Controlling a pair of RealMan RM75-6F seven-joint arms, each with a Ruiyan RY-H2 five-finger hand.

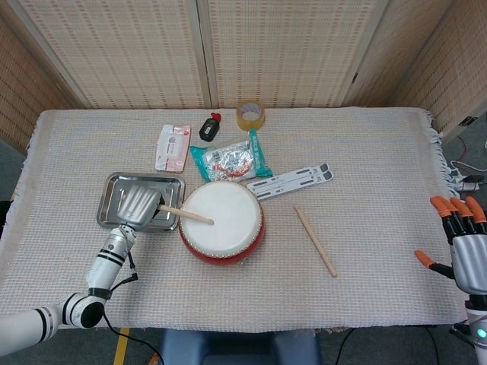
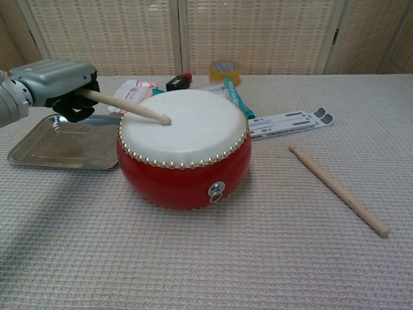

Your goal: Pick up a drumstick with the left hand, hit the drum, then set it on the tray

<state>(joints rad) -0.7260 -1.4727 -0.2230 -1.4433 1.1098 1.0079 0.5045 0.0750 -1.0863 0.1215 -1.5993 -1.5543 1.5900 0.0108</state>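
1. While it hangs above the tray, the left hand grips a drumstick, whose tip rests on the drum skin.
2. Toward the table's left edge sits the tray, just beside the drum.
3. Right of the drum lies a second drumstick.
4. At the right edge, the right hand holds nothing, fingers apart.

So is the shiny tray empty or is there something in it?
Empty. The tray shows only bare metal inside; the left hand holds its drumstick above it, over the drum.
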